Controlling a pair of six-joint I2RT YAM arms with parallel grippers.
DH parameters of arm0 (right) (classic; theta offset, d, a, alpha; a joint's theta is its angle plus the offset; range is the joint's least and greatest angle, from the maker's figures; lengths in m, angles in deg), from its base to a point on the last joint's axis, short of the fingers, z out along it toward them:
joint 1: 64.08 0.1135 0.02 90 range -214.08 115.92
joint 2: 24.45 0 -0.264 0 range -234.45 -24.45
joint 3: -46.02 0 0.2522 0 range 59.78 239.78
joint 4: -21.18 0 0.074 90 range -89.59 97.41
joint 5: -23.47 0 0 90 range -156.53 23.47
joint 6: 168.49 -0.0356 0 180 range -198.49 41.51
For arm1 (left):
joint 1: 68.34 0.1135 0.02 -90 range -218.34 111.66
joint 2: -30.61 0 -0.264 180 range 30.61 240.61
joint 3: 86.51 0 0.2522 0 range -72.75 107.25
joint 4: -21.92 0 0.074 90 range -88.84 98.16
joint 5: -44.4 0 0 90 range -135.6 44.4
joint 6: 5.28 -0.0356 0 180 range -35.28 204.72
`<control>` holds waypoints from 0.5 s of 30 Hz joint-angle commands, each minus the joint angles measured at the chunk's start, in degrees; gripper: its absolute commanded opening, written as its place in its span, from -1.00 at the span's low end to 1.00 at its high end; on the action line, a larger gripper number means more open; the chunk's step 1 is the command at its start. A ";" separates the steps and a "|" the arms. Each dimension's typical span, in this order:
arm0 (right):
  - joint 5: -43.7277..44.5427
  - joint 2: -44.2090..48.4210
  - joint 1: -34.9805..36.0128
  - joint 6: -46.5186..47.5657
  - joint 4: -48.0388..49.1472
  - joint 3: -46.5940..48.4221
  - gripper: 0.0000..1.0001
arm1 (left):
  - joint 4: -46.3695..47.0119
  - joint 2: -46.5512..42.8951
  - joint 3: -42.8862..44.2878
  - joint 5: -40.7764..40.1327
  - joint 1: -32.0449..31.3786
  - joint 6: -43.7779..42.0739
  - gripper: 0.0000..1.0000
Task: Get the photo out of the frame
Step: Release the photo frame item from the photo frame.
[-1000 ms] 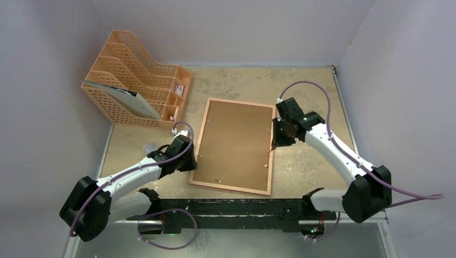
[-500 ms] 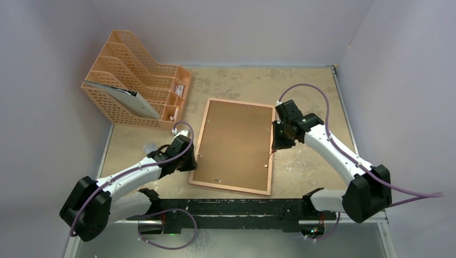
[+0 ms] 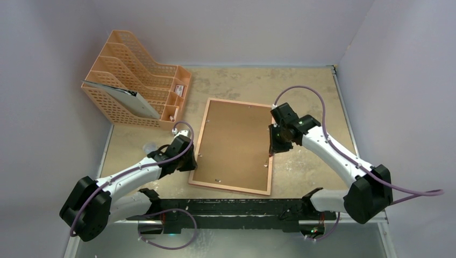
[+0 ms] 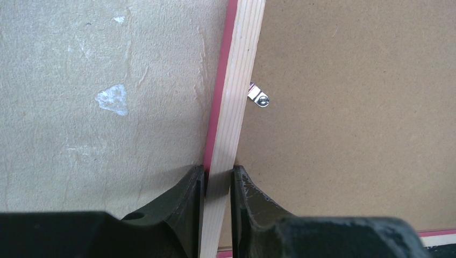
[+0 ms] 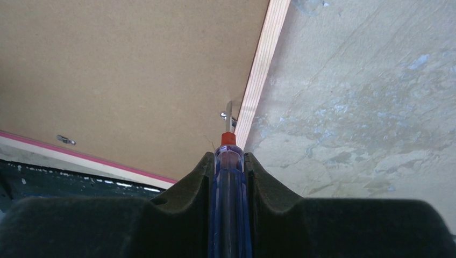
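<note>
The pink-red frame (image 3: pixel 231 186) lies face down at the table's middle, its brown backing board (image 3: pixel 234 142) up. The photo is hidden under the board. My left gripper (image 3: pixel 189 161) is shut on the frame's left rail (image 4: pixel 236 97), one finger on each side, just short of a metal clip (image 4: pixel 259 97). My right gripper (image 3: pixel 273 148) is at the frame's right rail (image 5: pixel 263 64), shut on a blue-handled screwdriver (image 5: pixel 228 177) with a red collar. Its metal blade touches a clip (image 5: pixel 226 114) on the board's right edge.
An orange mesh file rack (image 3: pixel 137 80) stands at the back left with a grey sheet (image 3: pixel 121 97) in it. Walls close in on the left, back and right. The table's black front edge (image 3: pixel 231 207) lies just beyond the frame's near rail.
My right gripper has moved a little nearer and leftward along the frame's right rail with the screwdriver. The left arm and the frame have not moved.
</note>
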 commanded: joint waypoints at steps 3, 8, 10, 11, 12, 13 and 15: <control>1.46 2.38 0.72 -2.13 -6.01 1.45 -1.00 | -0.72 0.12 0.55 -2.10 0.99 -0.37 -1.00; 1.50 2.15 0.81 -2.22 -5.84 -0.01 -1.00 | -0.70 0.40 0.85 -2.09 0.94 -0.72 -1.00; 0.91 2.30 0.88 -2.20 -5.19 -1.01 -1.00 | -0.81 0.37 0.85 -2.18 1.00 -0.72 -1.00; 0.77 2.39 0.95 -2.25 -4.92 -1.28 -1.00 | -0.77 0.37 0.90 -2.10 0.98 -0.72 -1.00; 0.56 2.41 0.98 -2.19 -4.62 -1.53 -1.00 | -0.78 0.37 0.95 -2.09 0.95 -0.72 -1.00; 0.18 2.46 0.98 -2.08 -4.47 -1.69 -1.00 | -0.79 0.39 0.90 -2.09 0.99 -0.77 -1.00; -0.65 2.54 1.11 -1.81 -4.06 -2.01 -1.00 | -0.70 0.43 0.87 -1.96 0.95 -0.81 -1.00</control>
